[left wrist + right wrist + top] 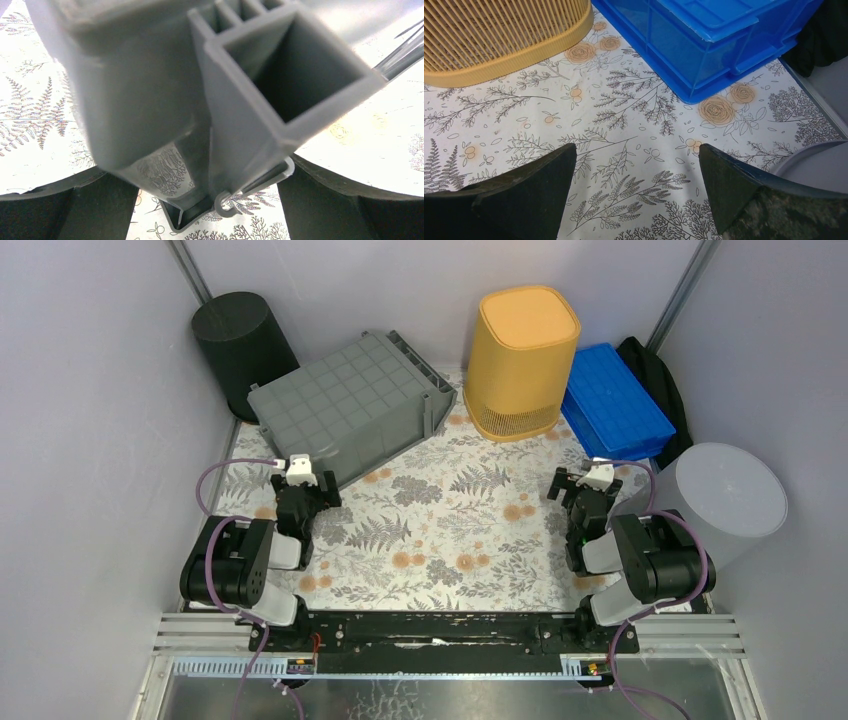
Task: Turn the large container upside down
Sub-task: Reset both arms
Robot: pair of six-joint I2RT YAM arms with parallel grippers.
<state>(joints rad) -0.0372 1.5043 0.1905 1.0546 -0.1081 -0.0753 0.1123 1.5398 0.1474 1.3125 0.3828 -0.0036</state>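
Note:
The large container (345, 405) is a dark-grey crate at the back left, with its square-gridded underside facing up and its thick rim along the right end. My left gripper (303, 483) is at the crate's near corner. In the left wrist view that rim corner (240, 100) fills the space between the wide-spread jaws, with tablecloth showing on either side of it, so the left gripper (207, 172) is open and not clamped on it. My right gripper (578, 483) hovers at the right, away from the crate, open over bare tablecloth (636, 150).
A black bucket (243, 345) stands behind the crate's left end. A yellow slatted basket (522, 360) and a blue tray (612, 400) are at the back right. A light-grey bucket (715, 500) lies beside the right arm. Walls close in on both sides.

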